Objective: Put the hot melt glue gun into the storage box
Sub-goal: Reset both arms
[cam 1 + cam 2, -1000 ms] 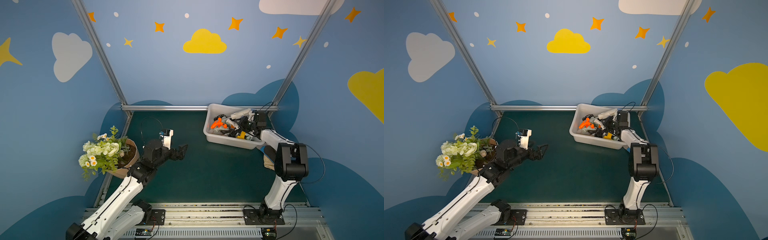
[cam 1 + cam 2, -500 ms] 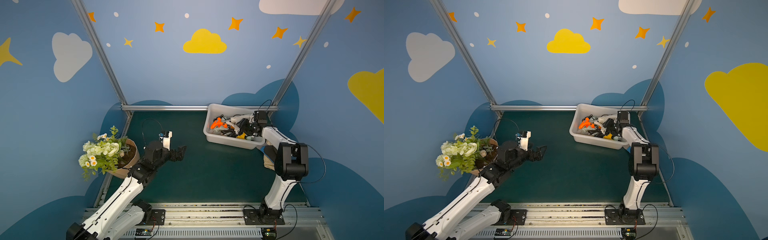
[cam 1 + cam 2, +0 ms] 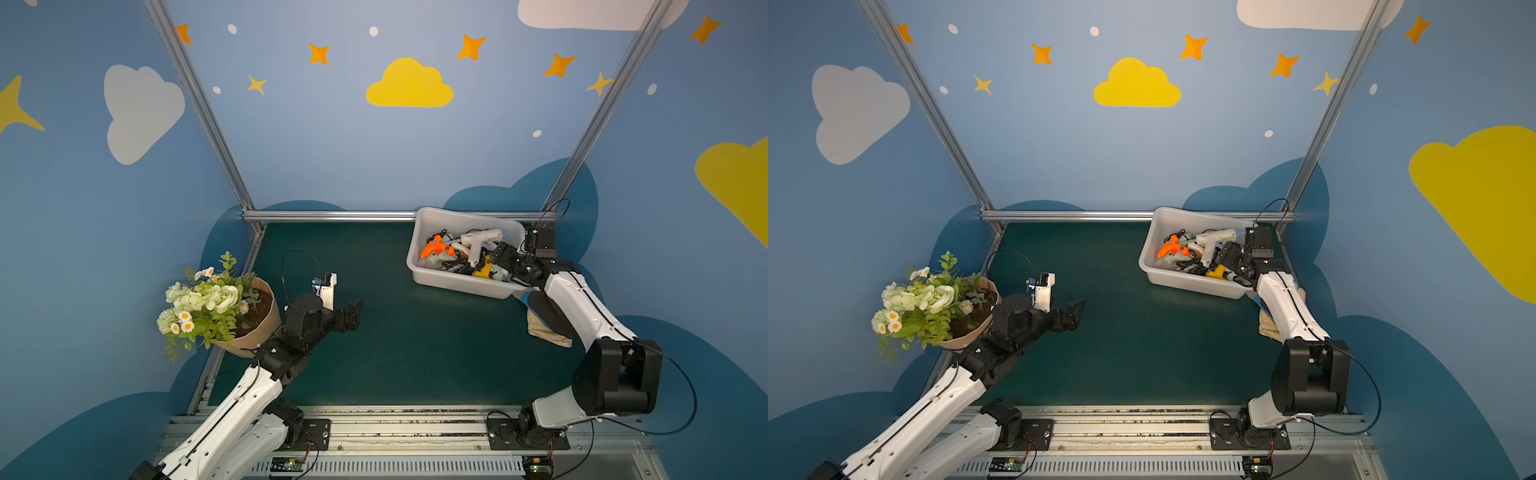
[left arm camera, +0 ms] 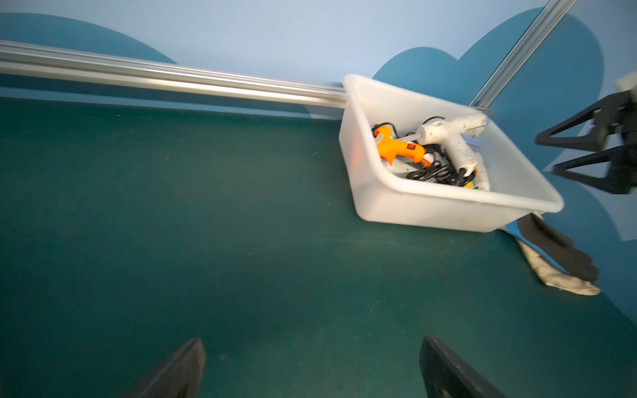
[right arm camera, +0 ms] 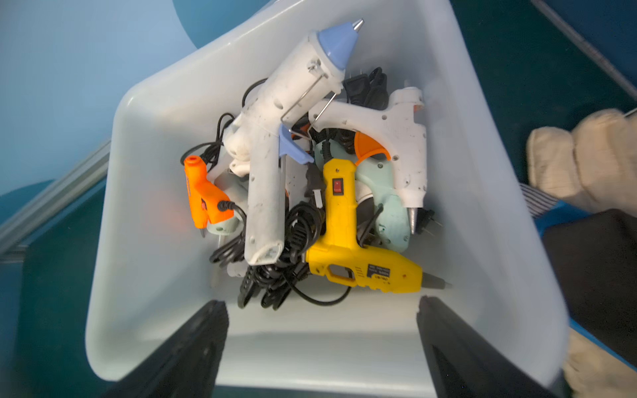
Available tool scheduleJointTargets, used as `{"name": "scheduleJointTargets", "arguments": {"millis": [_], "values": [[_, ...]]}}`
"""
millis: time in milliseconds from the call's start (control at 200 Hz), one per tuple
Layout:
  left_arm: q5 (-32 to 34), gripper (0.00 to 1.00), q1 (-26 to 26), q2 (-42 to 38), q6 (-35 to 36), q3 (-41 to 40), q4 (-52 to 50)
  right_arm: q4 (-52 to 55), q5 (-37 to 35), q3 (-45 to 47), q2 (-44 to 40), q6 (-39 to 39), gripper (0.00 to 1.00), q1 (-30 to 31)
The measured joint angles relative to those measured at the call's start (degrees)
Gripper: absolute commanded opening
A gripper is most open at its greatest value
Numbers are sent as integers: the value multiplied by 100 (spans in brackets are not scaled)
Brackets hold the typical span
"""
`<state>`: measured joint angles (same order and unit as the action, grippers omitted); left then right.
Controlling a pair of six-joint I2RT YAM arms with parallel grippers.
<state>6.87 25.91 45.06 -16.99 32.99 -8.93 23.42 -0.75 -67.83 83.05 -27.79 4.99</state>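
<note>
The storage box point(image 3: 428, 272) point(image 3: 1152, 270) stands at the back right of the green mat, one corner raised. Several hot melt glue guns lie tangled in it with black cords: a large white one point(image 5: 275, 138) point(image 3: 478, 241) on top, an orange one point(image 5: 203, 196) point(image 4: 396, 148), a yellow one point(image 5: 348, 248), and a smaller white one point(image 5: 396, 138). My right gripper point(image 5: 322, 303) point(image 3: 505, 259) point(image 3: 1233, 257) hangs open over the box's near right corner, nothing between its fingers. My left gripper point(image 3: 357, 309) point(image 4: 312, 341) is open and empty, low over the mat left of centre.
A paper-wrapped pot of white flowers point(image 3: 216, 303) leans at the left edge beside my left arm. A beige cloth point(image 3: 544, 332) point(image 4: 558, 279) lies under the box's near right corner and my right arm. An aluminium rail point(image 3: 332, 215) runs along the back.
My right gripper has gone from shut to open over the box and drawn back a little toward its near corner. The large white glue gun now lies free. The left arm barely moved.
</note>
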Motion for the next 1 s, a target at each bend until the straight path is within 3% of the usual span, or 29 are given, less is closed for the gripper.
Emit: {"name": "scheduleJointTargets", "arguments": {"millis": [190, 541, 776, 1001], "values": [[437, 100, -2, -372, 76, -715, 221, -94, -549, 1086, -1134, 326, 98, 479], [975, 100, -94, -1038, 638, -1593, 813, -1349, -1318, 3362, -2879, 669, 98, 498], [1073, 100, -428, -1027, 1088, -1814, 1379, -2385, -1729, 4124, -2894, 1226, 98, 457], [739, 100, -1211, -33, 1620, -1886, 2334, -3099, -1873, 4118, -2385, 1615, 98, 236]]}}
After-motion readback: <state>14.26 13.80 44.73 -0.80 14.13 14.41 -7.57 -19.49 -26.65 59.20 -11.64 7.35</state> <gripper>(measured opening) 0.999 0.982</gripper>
